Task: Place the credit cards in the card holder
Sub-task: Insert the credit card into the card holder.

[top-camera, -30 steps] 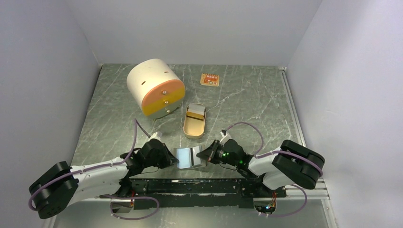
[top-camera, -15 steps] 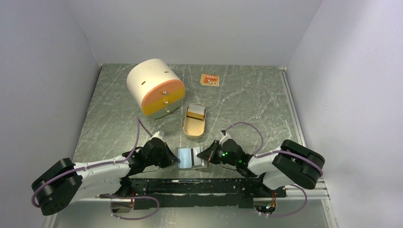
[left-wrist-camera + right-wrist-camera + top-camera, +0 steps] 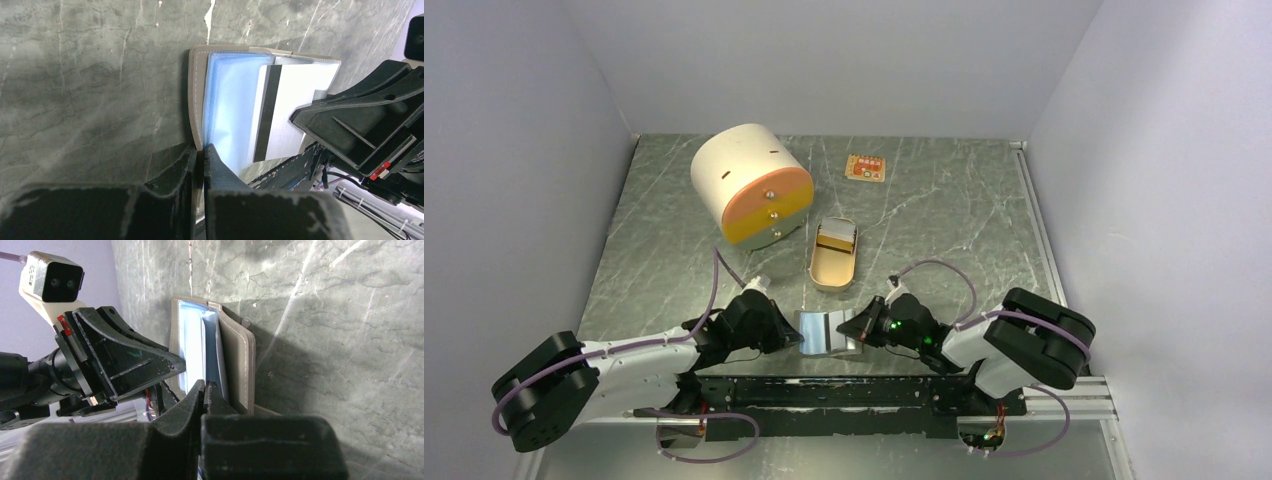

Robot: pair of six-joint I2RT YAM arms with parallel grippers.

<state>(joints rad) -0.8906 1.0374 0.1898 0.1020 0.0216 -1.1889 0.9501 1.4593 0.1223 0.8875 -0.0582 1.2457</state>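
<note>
A: Grips?
B: Both clenched: left gripper pinches the card holder by its left edge, near centre; right gripper nips the grey card's right side. I want the grey card entering flat, slowly.

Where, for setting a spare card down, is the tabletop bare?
The widest bare patch of table lies right of the tan tin and orange card, out to its right edge. A smaller strip runs along its left edge, in front of the white-orange drum. The near centre is crowded: left gripper and right gripper meet at the card holder.
</note>
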